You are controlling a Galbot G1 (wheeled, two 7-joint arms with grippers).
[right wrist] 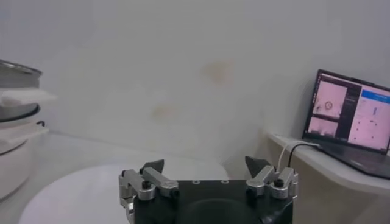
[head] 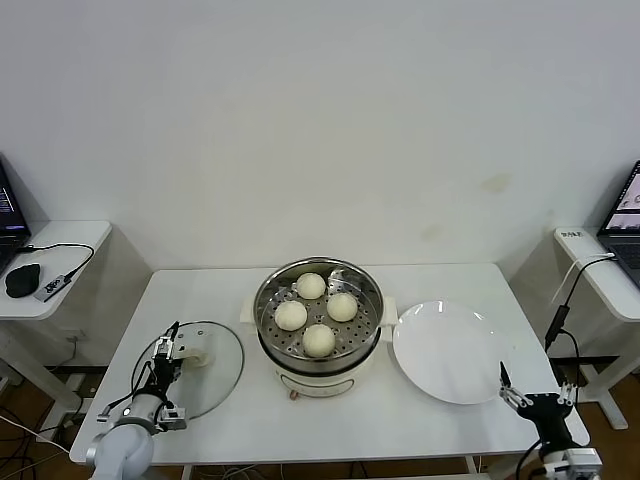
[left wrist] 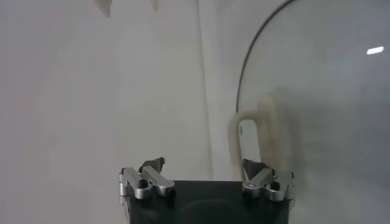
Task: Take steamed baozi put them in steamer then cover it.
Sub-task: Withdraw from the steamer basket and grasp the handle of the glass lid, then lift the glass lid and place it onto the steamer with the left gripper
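Baozi (head: 318, 339), all four, sit in the steamer (head: 268, 318) mid-desk; covering remains. My left tool (head: 163, 372) gapes wide at the cover (head: 215, 385) handle near the desk's left edge; next, close and lift. Right tool (head: 535, 403) idles wide

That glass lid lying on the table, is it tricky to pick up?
Probably somewhat. The lid looks like rigid glass, so likely breakable if dropped. It lies flat with a smooth rim, probably slippery at the edge, so its bar handle seems the safest hold. The open left gripper is right by it.
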